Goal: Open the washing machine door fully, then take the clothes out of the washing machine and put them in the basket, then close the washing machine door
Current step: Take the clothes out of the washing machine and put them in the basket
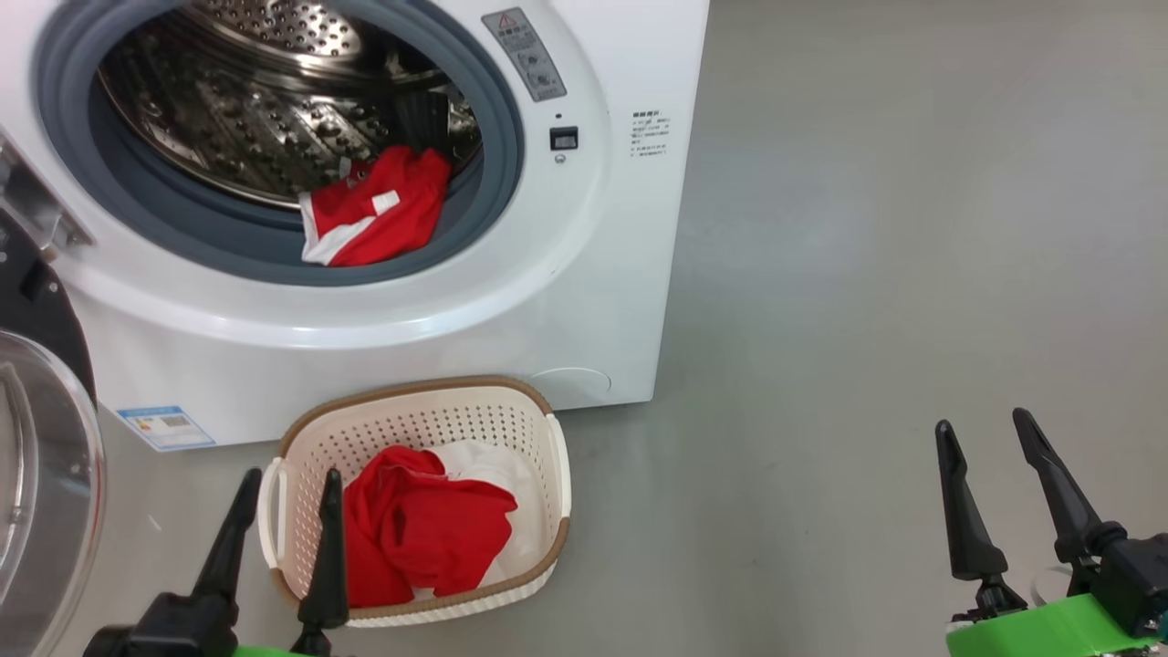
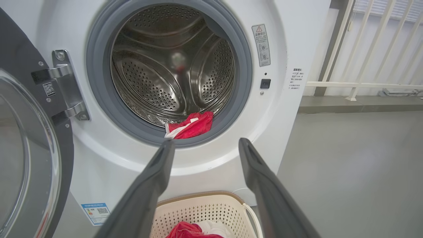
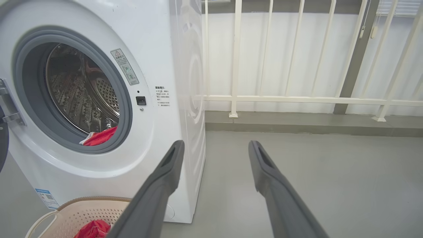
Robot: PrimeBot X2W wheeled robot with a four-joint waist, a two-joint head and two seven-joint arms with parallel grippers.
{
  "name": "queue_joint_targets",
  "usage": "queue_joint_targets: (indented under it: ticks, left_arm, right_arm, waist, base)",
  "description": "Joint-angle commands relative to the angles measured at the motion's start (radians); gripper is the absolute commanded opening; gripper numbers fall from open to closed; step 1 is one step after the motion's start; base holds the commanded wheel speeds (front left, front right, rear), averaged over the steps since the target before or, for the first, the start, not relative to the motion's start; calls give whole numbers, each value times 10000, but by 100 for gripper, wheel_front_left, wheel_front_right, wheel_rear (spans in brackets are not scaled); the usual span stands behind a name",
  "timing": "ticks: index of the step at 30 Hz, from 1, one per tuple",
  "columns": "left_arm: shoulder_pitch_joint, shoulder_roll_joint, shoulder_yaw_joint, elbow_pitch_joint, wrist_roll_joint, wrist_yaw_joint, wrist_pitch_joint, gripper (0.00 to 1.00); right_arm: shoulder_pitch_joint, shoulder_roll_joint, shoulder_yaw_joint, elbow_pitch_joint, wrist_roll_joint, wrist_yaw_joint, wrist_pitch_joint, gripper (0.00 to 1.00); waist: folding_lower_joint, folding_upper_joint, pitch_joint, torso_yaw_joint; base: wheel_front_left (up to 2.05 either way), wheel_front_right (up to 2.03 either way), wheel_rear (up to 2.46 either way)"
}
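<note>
Garment in drum (image 1: 374,219): red with white trim, slumped at 5 o'clock of the opening, draped onto the grey gasket (image 1: 182,228).
Clothes in basket (image 1: 424,534): red piece heaped over a white one.
Basket (image 1: 420,422): on the floor (image 1: 867,274), just beside the washing machine (image 1: 365,365), at 6 o'clock from the opening.
Door (image 1: 46,493): swung wide open, at 9 o'clock from the opening.
Left tool (image 1: 292,474): fingers spread, holding nothing, at the basket's 9 o'clock rim.
Right tool (image 1: 982,420): fingers spread, empty, above bare floor, well apart at 3 o'clock from the basket.
</note>
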Motion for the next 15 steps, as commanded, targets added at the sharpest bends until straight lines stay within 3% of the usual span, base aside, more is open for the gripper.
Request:
queue_joint_targets:
  ticks: [1,15]
  left_arm:
    - [-3,131,313,-312,-19,-64,-78,100]
    - [420,67,284,-466,-118,-44,-78,100]
  right_arm:
    - [-26,-139,118,-307,-106,62,-63,100]
    - [376,-139,-20,-490,-104,62,-63,100]
  waist:
    - [0,0,-119,-29]
    - [0,0,-408,-41]
  base:
    - [0,0,0]
    - [0,0,0]
